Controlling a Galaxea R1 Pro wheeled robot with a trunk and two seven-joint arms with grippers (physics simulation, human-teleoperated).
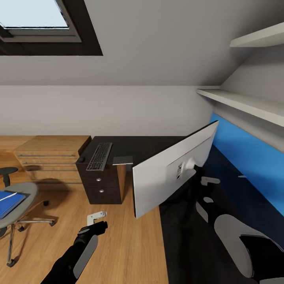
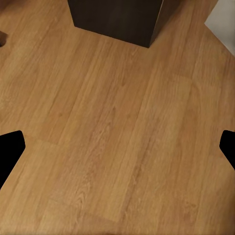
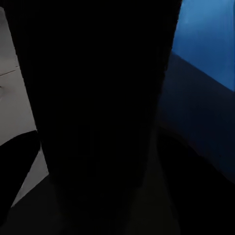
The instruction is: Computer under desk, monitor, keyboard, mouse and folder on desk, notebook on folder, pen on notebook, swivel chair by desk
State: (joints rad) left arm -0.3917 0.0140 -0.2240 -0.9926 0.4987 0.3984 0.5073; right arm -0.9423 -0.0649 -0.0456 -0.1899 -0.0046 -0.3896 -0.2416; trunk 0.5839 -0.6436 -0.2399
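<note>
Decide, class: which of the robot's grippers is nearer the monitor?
Right. The right gripper sits at the monitor stand's back; the left gripper hangs over the floor, off the monitor's lower corner.

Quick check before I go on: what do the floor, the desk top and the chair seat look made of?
Floor: wood planks, light matte finish, with visible grain and board seams. Desk: probably dark laminate or painted board, flat black with no grain showing. Chair seat: smooth grey, plastic by the look, on thin shiny metal legs; padding can't be judged.

Bare floor [image 1: 130, 236] open beside desk [image 1: 185, 244]; monitor [image 1: 173, 169] blocks desktop.
</note>
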